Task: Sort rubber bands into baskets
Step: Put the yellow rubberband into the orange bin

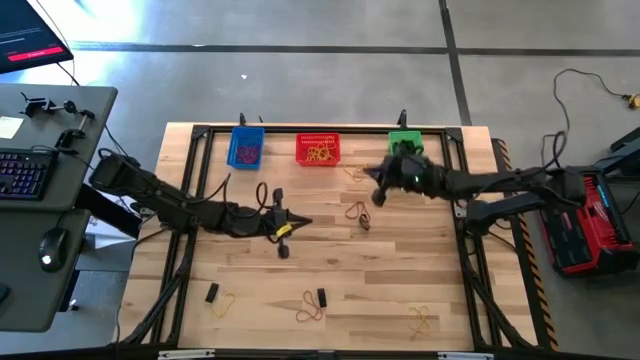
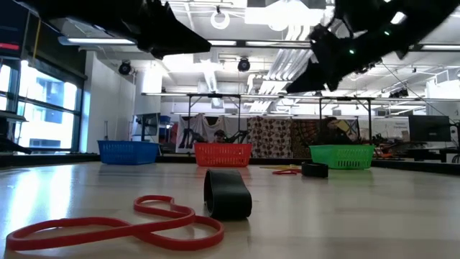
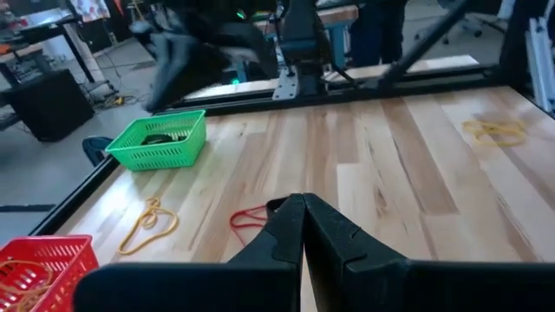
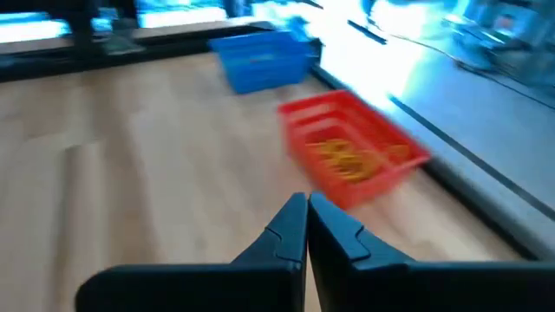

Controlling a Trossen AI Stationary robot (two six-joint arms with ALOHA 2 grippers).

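Three mesh baskets stand along the far edge: blue (image 1: 246, 148), red (image 1: 318, 149) with yellow bands inside, and green (image 1: 404, 142). Rubber bands lie loose on the wood: a red loop (image 1: 357, 210) and a dark one (image 1: 365, 222) at mid-table, and a yellow one (image 1: 352, 173) near the red basket. My left gripper (image 1: 300, 222) hovers shut over the middle of the table, with nothing between its fingers (image 3: 302, 204). My right gripper (image 1: 378, 190) hangs shut above the table, in front of the green basket, pointing toward the red basket (image 4: 351, 156). Nothing shows between its fingers (image 4: 307, 201).
More bands lie near the front edge: dark (image 1: 212, 293), yellow (image 1: 222, 305), orange (image 1: 310, 312), dark (image 1: 321, 298), yellow (image 1: 420, 320). A dark band (image 1: 283, 250) lies below the left gripper. A black frame (image 1: 330, 129) rims the table. A desk with a keyboard (image 1: 22, 172) stands left.
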